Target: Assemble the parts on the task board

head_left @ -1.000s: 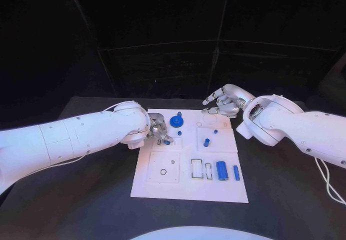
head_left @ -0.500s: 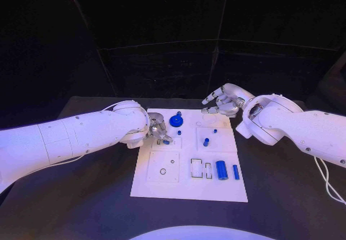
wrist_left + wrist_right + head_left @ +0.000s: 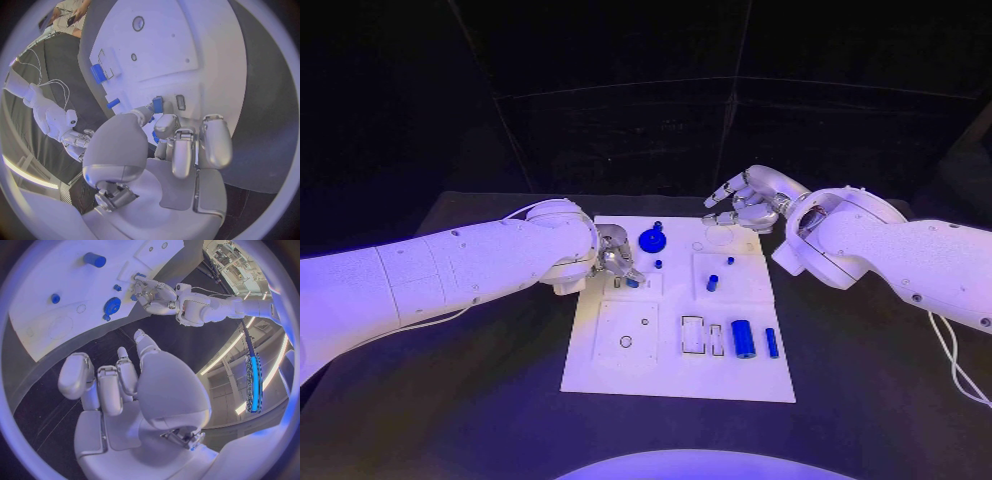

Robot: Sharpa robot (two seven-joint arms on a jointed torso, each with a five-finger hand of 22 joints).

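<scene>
Change: nothing has moved; both hands stay put.
Left hand (image 3: 616, 265): pinches small blue rectangular part (image 3: 157, 104) on white task board (image 3: 629, 375).
Right hand (image 3: 749, 205): fingers apart, empty.

Under the left hand (image 3: 616, 262), its fingers hide most of a small blue part (image 3: 157, 104), so whether it is gripped or merely touched cannot be told. Beside it, the markings on the task board (image 3: 630, 375) are too small to read. The right hand (image 3: 750, 205) has its palm turned away.
</scene>
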